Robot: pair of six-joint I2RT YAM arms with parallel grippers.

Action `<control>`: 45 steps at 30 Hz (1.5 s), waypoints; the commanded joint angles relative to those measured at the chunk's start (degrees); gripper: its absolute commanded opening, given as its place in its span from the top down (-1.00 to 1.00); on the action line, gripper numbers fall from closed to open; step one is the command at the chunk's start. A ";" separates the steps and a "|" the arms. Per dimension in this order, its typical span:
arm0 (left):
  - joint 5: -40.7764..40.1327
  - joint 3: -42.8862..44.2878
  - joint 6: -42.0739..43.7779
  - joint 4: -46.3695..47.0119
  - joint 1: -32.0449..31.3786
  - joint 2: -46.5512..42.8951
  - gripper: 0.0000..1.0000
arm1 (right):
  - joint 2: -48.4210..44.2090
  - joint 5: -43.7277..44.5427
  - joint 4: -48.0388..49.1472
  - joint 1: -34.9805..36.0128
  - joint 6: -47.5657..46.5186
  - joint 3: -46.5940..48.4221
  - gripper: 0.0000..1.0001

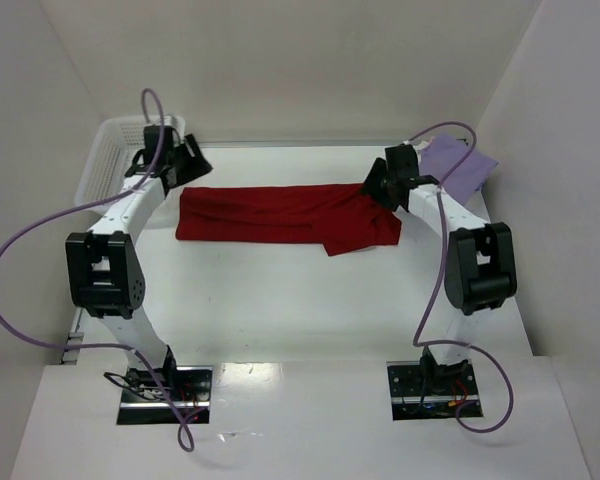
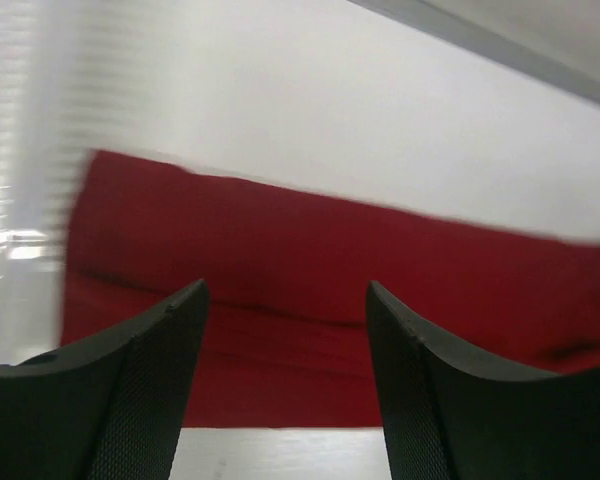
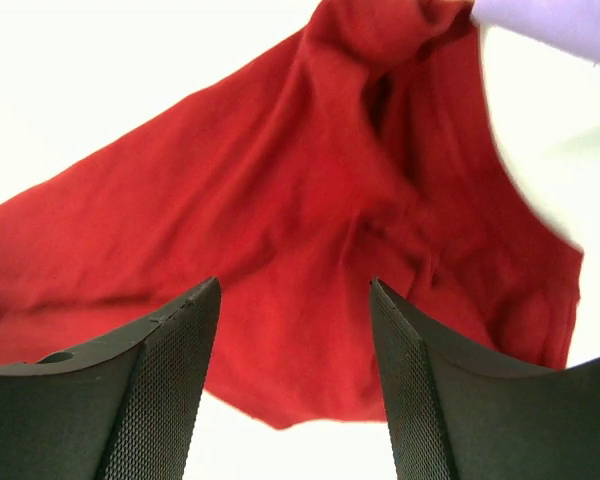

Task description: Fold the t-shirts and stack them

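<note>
1. The dark red t-shirt (image 1: 280, 215) lies flat on the table (image 1: 280, 310), folded into a long band. Its long axis runs left to right across your workspace, and a rumpled flap sticks out toward the near edge at the right end.
2. Your left gripper (image 1: 188, 160) hangs at the band's left end, on its far side. In the wrist view its jaws stand wide with nothing between them, and the red cloth lies just beyond the fingertips.
3. Your right gripper (image 1: 378, 185) hangs over the band's right end, above the bunched part. Its jaws are also spread wide and hold nothing. Whether the fingertips touch the cloth cannot be told.
4. Each arm is nearest its own short end. The next fold probably has to cross the long axis, bringing one short end over the other, so you would grip at the ends and not along the long edges.
5. The right end looks lumpier than the left, so it may need smoothing or the fold could come out uneven.
6. The folded lavender t-shirt (image 1: 460, 165) sits at the far right, just past your right gripper. If that is the stack, the right arm is the nearer one.
7. The white basket (image 1: 105, 160) stands at the far left, behind your left arm.
</note>
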 commanded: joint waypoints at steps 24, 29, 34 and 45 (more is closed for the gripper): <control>-2.83 -5.86 4.80 -3.28 -23.64 7.43 -0.45 | -7.49 -0.16 2.25 10.17 1.42 -17.43 -0.57; -2.83 -7.87 4.80 -3.28 -23.64 5.85 -0.45 | -6.16 1.07 2.25 10.17 1.42 -16.91 -0.57; -5.03 -7.88 4.80 -3.81 -23.64 8.03 -0.45 | -4.41 2.13 2.25 10.17 1.42 -16.29 -0.52; -8.72 -4.01 3.75 -7.50 -23.64 12.17 -0.45 | -1.95 2.13 2.77 10.17 0.90 -14.53 0.30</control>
